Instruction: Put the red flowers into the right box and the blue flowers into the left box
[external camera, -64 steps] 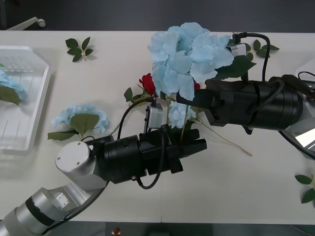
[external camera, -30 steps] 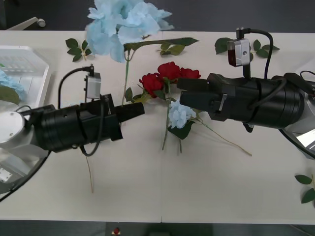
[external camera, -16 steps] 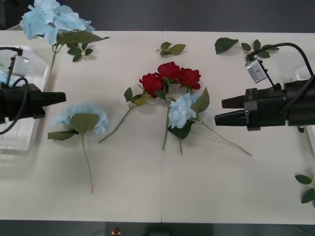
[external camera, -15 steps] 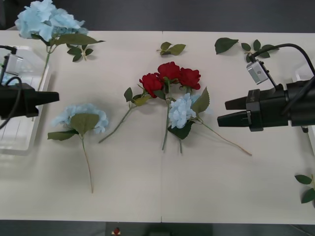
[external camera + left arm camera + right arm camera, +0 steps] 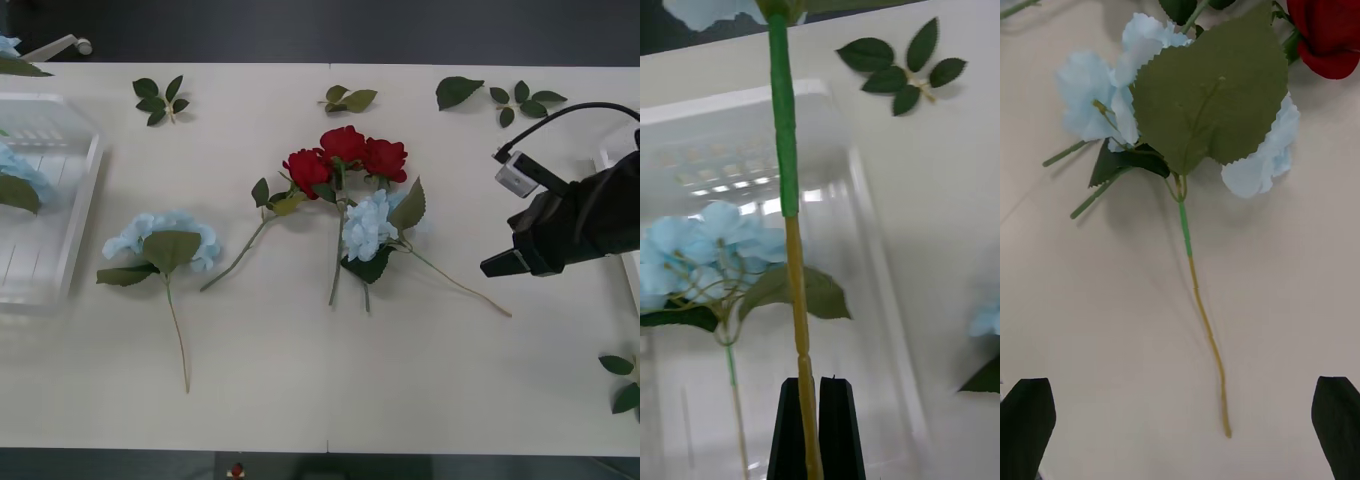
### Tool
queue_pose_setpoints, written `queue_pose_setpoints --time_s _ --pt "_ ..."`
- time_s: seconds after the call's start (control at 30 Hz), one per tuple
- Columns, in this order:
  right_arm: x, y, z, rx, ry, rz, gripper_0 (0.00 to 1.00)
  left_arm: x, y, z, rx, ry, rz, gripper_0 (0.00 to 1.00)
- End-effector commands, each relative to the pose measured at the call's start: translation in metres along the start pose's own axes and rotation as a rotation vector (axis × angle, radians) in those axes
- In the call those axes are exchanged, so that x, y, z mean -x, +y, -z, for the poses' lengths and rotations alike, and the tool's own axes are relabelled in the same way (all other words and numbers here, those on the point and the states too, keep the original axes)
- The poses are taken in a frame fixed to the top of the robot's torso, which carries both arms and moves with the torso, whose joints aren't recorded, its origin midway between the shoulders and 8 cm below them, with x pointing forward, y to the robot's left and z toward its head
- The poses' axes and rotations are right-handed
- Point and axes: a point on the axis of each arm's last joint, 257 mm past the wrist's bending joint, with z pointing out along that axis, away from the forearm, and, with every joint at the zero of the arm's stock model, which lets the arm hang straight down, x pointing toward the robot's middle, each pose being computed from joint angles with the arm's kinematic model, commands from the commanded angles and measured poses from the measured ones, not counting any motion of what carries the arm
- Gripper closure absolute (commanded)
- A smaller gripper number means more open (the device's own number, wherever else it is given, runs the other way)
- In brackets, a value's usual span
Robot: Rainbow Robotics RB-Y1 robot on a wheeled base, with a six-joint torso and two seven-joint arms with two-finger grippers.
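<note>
The left gripper [image 5: 809,420] is pinching the thin green-and-tan stem of a pale blue artificial hydrangea [image 5: 784,112], its black fingers nearly closed on it, dangling the stem over the white translucent plastic bin [image 5: 865,195], apparently ready to drop it beside the blue cluster [image 5: 707,247] already lying inside. The right gripper [image 5: 1184,427] is hanging wide open and empty above the tabletop [image 5: 400,390], lined up on the stem of another blue flower [image 5: 1112,90] that is lying against the deep-red roses [image 5: 345,155].
</note>
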Motion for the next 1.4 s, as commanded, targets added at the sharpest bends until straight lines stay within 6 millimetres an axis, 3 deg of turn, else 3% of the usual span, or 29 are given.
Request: queue_pose_setpoints --time_s 0.03,0.17,0.47,0.67,0.73,0.77,0.83,0.87,0.9,0.93,1.1,1.3,1.37,1.4 --pt "0.017 -0.005 -0.02 -0.019 -0.012 -0.004 0.0 -0.014 0.041 0.013 0.128 -0.011 0.024 1.0" --pt "0.02 -0.009 -0.045 -0.02 -0.017 -0.021 0.0 -0.031 0.056 0.004 0.179 -0.034 0.038 1.0" --pt "0.03 -0.025 -0.09 -0.055 0.0 -0.036 0.0 -0.075 0.067 -0.036 0.222 -0.006 0.072 1.0" --pt "0.038 -0.027 -0.109 -0.071 0.008 -0.033 0.0 -0.082 0.065 -0.051 0.218 -0.01 0.085 1.0" --pt "0.045 -0.027 -0.118 -0.072 0.008 -0.036 0.0 -0.081 0.063 -0.052 0.211 -0.014 0.085 0.73" --pt "0.046 -0.025 -0.123 -0.066 0.008 -0.04 0.0 -0.08 0.062 -0.051 0.209 -0.016 0.085 0.53" --pt "0.048 -0.024 -0.129 -0.063 0.014 -0.043 0.0 -0.079 0.06 -0.052 0.199 -0.023 0.095 0.3" --pt "0.047 -0.025 -0.13 -0.067 0.017 -0.043 0.0 -0.078 0.058 -0.052 0.193 -0.024 0.1 0.23" --pt "0.048 -0.023 -0.136 -0.067 0.014 -0.045 0.0 -0.078 0.055 -0.052 0.175 -0.026 0.114 0.04" --pt "0.049 -0.022 -0.138 -0.067 0.013 -0.044 0.0 -0.078 0.052 -0.052 0.164 -0.025 0.122 0.0" --pt "0.046 -0.016 -0.151 -0.067 0.01 -0.047 0.0 -0.064 0.03 -0.035 0.075 -0.003 0.117 0.0" --pt "0.047 -0.01 -0.157 -0.063 -0.001 -0.046 0.0 -0.037 -0.023 -0.012 -0.049 0.035 0.0 0.0" --pt "0.047 -0.009 -0.157 -0.057 -0.003 -0.056 0.95 -0.029 -0.057 -0.01 -0.135 0.033 -0.011 0.0" --pt "0.047 -0.008 -0.158 -0.055 -0.001 -0.056 1.0 -0.027 -0.072 -0.012 -0.171 0.033 0.004 0.0"
